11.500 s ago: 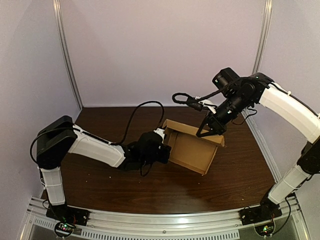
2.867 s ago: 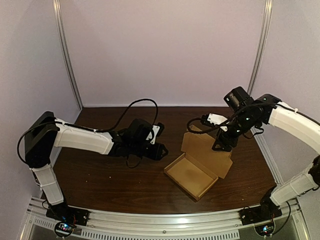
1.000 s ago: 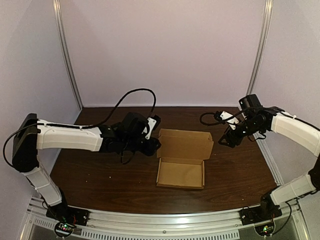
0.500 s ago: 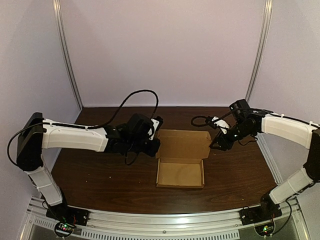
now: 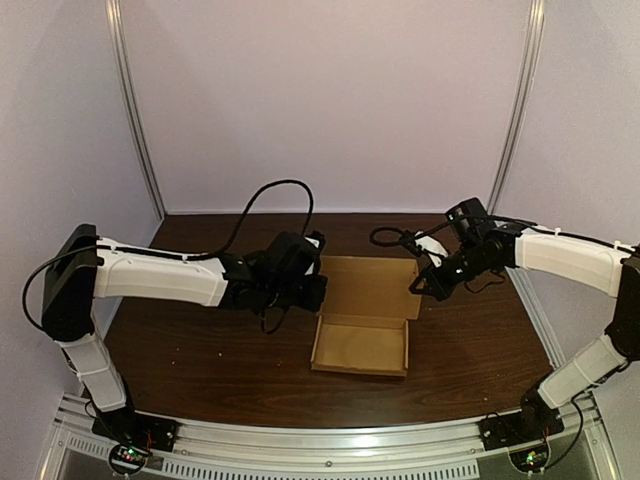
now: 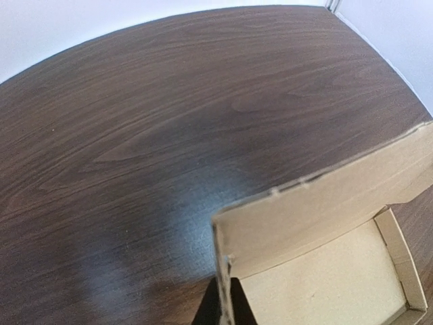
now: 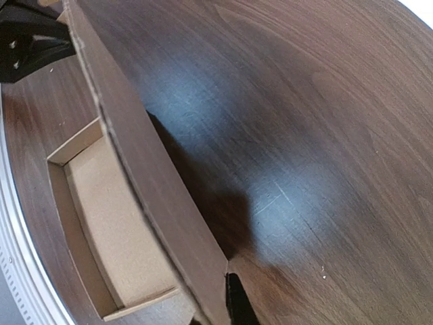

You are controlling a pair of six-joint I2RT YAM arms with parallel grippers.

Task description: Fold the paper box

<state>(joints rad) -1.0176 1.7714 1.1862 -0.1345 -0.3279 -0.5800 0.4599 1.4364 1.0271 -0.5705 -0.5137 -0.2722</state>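
Against the frame 0.5 s earlier, the left fingers (image 5: 316, 291) had closed in on the left end of the lid (image 5: 367, 288). The right fingers (image 5: 419, 284) had moved in from just beside the lid to its right end. At 1 s earlier the right fingers had stood well apart from the paper box (image 5: 360, 346). At 2.9 s earlier the box had lain askew on the bench (image 5: 200, 350); it was now squared to the near edge. At 11.5 s earlier it had been held up on a tilt between the 2 arms.

The paper box sat at the middle of the bench, between the 2 arms. Its tray (image 5: 362, 347) rested flat with the open side up. The tray's long axis ran left to right, parallel to the near bench edge. The lid rose from the tray's far long wall and stood raised, its inner face towards the arm bases.

In the left wrist view, the left fingers showed as dark tips tight on either side of the lid's left edge, clamped on it. In the right wrist view, only 1 dark tip showed, against the lid's outer face at its right end. Whether the right fingers were clenched could not be determined.
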